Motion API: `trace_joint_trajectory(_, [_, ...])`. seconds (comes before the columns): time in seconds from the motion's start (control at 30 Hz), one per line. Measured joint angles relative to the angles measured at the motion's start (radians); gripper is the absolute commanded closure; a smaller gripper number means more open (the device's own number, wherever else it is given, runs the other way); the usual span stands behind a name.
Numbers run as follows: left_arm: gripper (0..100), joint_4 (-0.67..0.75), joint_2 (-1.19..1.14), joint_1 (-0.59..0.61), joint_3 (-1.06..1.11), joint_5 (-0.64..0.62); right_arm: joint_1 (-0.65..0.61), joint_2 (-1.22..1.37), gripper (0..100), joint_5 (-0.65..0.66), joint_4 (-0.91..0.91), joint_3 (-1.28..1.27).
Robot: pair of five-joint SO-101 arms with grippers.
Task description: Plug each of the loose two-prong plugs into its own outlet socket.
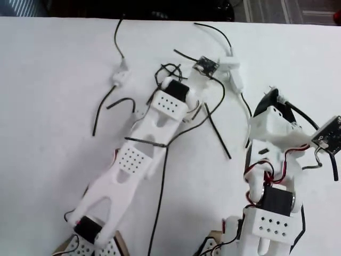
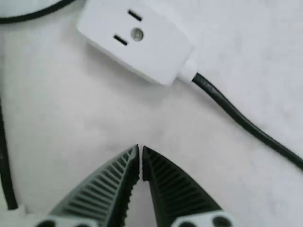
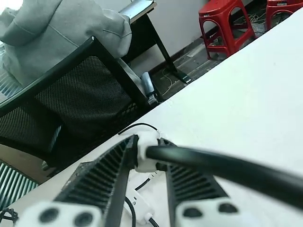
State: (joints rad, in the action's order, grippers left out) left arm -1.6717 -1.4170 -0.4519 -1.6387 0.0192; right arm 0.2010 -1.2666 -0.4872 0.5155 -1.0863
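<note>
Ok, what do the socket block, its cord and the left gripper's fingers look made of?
Socket block: looks like hard white moulded plastic, smooth, slight sheen, rounded edges.
Cord: black, probably a rubber or vinyl jacket, smooth, curving freely.
Left gripper fingers: seemingly matte grey plastic with ribbed inner faces, perhaps a softer grip material.

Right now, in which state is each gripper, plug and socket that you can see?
left gripper: shut, holding nothing, near the outlet socket.
outlet socket: lying on the table, both slots empty.
right gripper: shut on the plug.
plug: held in the right gripper, not in that empty socket.
second white connector: on the table; cannot tell whether it is joined.
</note>
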Motion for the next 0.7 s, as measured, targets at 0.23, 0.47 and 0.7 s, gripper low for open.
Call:
trace_joint_trajectory(0.23, [80, -0.002, 0.051, 0.002, 0.0, -0.293, 0.0, 0.0, 98.1, 0.0, 0.0, -0.009])
trace_joint_trajectory(0.47, [86, 0.049, 0.051, -0.072, 0.0, -0.328, 0.0, 0.0, 98.1, 0.0, 0.0, -0.009])
trace_joint_trajectory(0.7, [86, 0.13, -0.008, -0.132, 0.0, -0.328, 0.0, -0.003, 98.1, 0.0, 0.0, -0.009])
